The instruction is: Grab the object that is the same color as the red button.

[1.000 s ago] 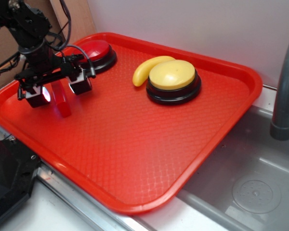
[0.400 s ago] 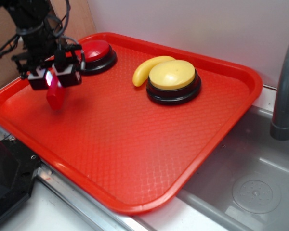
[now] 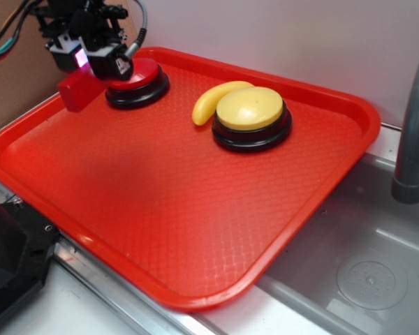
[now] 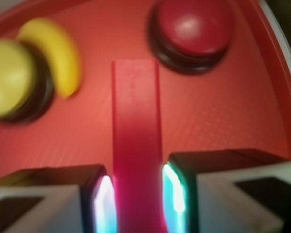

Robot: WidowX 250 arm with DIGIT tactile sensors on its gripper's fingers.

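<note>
My gripper (image 3: pixel 91 61) is raised over the tray's far left corner, shut on the small red block (image 3: pixel 77 91), which hangs in the air below it. In the wrist view the block (image 4: pixel 136 126) runs straight out from between my lit pads (image 4: pixel 105 204), held on both sides; my gripper (image 4: pixel 138 201) fills the bottom edge. The red button (image 3: pixel 136 75) sits on its black base just right of the block; in the wrist view the red button (image 4: pixel 194 26) lies ahead and to the right.
The big red tray (image 3: pixel 195 209) carries everything. A yellow-domed button (image 3: pixel 251 115) and a yellow banana (image 3: pixel 213 100) sit at its far middle. A metal sink (image 3: pixel 363 272) and grey faucet (image 3: pixel 412 132) lie to the right. Cables hang behind the arm.
The gripper closed on the red block, lifted it off the tray and carried it up and back toward the red button.
</note>
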